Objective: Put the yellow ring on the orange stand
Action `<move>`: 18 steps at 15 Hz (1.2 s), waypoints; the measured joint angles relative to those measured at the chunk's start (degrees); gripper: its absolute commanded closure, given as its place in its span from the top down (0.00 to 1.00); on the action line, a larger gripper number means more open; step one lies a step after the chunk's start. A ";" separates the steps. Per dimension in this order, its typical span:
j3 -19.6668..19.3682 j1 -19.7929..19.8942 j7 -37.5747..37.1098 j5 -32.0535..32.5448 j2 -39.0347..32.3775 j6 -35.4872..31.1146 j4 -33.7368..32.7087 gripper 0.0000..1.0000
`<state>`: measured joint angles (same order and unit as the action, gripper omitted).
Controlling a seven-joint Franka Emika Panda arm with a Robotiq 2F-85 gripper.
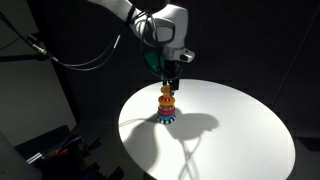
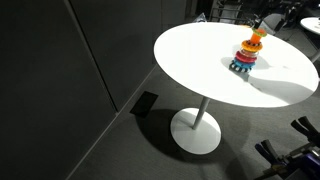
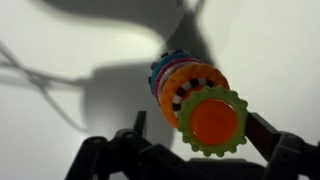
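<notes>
The orange stand (image 3: 213, 120) rises from a stack of coloured rings (image 1: 168, 105) on the round white table (image 1: 230, 130). In the wrist view a yellow-green, gear-edged ring (image 3: 213, 150) sits around the stand's orange top, above an orange ring and a black-and-white ring. My gripper (image 3: 195, 117) hangs just above the stack (image 2: 247, 55) with a finger on each side of the yellow ring. The left finger stands clearly apart from the ring; the right finger is close to its edge. The jaws are open. The gripper also shows in an exterior view (image 1: 172, 72).
The table stands on a single pedestal foot (image 2: 196, 130) over dark carpet. Dark walls surround it. Cables and the arm's body hang above the table's far side (image 1: 150, 25). Dark equipment lies on the floor by the table edge (image 1: 60, 150).
</notes>
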<state>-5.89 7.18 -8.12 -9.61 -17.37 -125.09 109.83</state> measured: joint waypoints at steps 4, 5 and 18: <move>0.00 -0.05 -0.03 0.57 -0.26 0.05 0.14 1.00; 0.00 -0.05 -0.03 0.57 -0.37 0.05 0.14 1.00; 0.05 -0.05 0.96 0.49 -0.95 2.14 0.01 1.00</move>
<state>-5.84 7.13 -7.16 -9.11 -18.32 -122.95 109.84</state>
